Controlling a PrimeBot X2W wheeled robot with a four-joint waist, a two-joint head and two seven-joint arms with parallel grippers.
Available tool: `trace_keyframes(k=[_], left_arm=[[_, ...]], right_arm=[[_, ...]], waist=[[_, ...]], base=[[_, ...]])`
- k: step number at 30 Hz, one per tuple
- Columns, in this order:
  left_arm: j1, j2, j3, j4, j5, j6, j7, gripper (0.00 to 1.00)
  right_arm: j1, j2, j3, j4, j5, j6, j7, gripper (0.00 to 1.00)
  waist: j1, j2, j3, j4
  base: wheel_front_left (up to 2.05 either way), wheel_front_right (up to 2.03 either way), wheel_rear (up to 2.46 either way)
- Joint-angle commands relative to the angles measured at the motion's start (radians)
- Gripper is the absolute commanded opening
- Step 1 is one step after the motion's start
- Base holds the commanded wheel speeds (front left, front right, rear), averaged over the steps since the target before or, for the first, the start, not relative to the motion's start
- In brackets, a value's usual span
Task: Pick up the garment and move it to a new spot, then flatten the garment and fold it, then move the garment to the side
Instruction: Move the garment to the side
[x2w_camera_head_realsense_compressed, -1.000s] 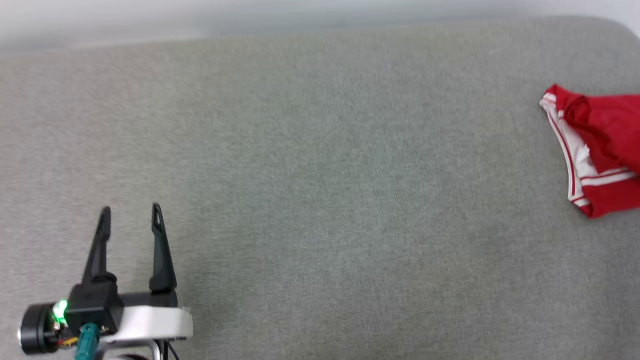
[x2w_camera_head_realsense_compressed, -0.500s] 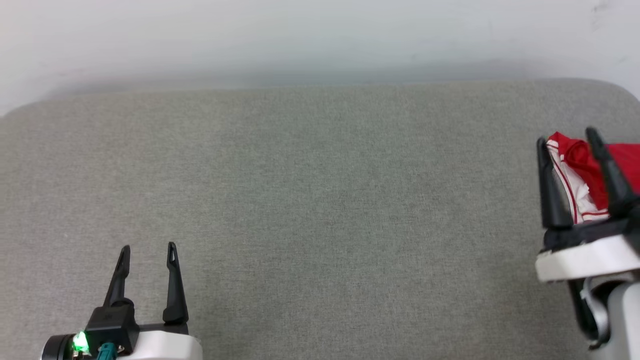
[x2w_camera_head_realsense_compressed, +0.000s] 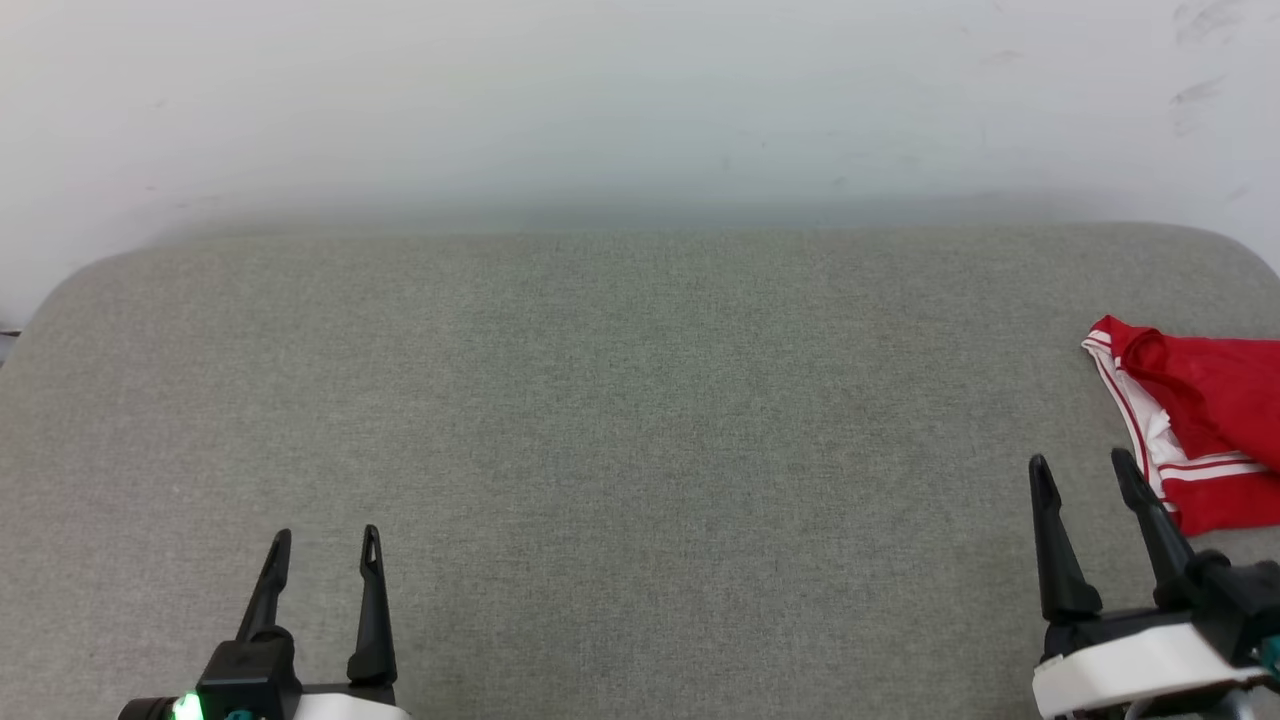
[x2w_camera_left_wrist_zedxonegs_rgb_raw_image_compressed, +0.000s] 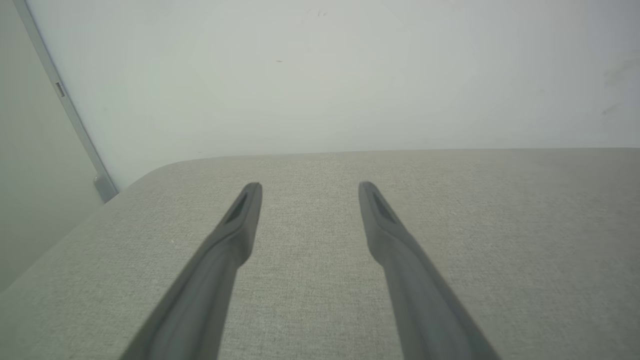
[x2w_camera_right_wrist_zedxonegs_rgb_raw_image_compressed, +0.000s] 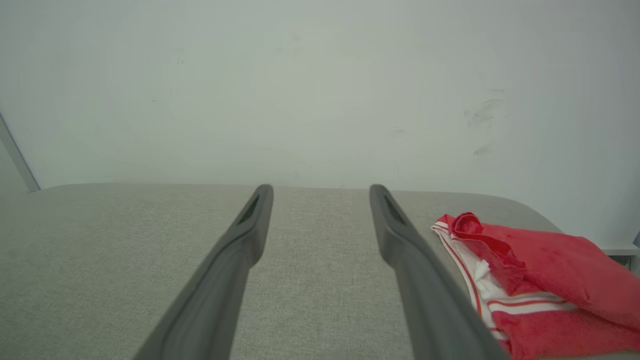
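The garment (x2w_camera_head_realsense_compressed: 1205, 420) is a red bundle with white, red-striped trim, lying folded at the right edge of the grey padded surface (x2w_camera_head_realsense_compressed: 640, 420). It is cut off by the head view's right border. In the right wrist view the garment (x2w_camera_right_wrist_zedxonegs_rgb_raw_image_compressed: 540, 270) lies just right of my right finger. My right gripper (x2w_camera_head_realsense_compressed: 1082, 468) stands open at the lower right, a little left of and nearer than the garment, holding nothing. At the lower left my left gripper (x2w_camera_head_realsense_compressed: 325, 538) is open and empty over bare fabric. Both left fingers (x2w_camera_left_wrist_zedxonegs_rgb_raw_image_compressed: 235, 235) are spread wide.
A pale wall (x2w_camera_head_realsense_compressed: 640, 100) rises directly behind the grey surface. The surface has rounded far corners. In the left wrist view a grey strip (x2w_camera_left_wrist_zedxonegs_rgb_raw_image_compressed: 70, 115) runs down the wall at the left, beside the surface's left corner.
The head camera has tilted up, bringing the wall into view. My right gripper came into view over the garment's left end, then drew back nearer and lower. The garment lies as before.
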Motion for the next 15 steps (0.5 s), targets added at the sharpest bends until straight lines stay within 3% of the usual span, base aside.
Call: trace_keyframes(k=[1,15], left_arm=[[0.012,-0.005,-0.002,0.001,-0.001,-0.009,-0.002,1.0],[0.024,-0.008,-0.005,0.004,0.001,-0.032,-0.002,1.0]], right_arm=[[0.018,0.006,-0.005,0.001,0.004,-0.001,-0.004,1.0],[0.115,0.03,0.001,-0.019,0.014,-0.001,0.003,1.0]], waist=[[0.0002,0.0,-0.004,0.001],[0.0002,0.0,-0.026,0.008]], base=[[0.0,0.0,0.0],[0.0,0.0,0.0]])
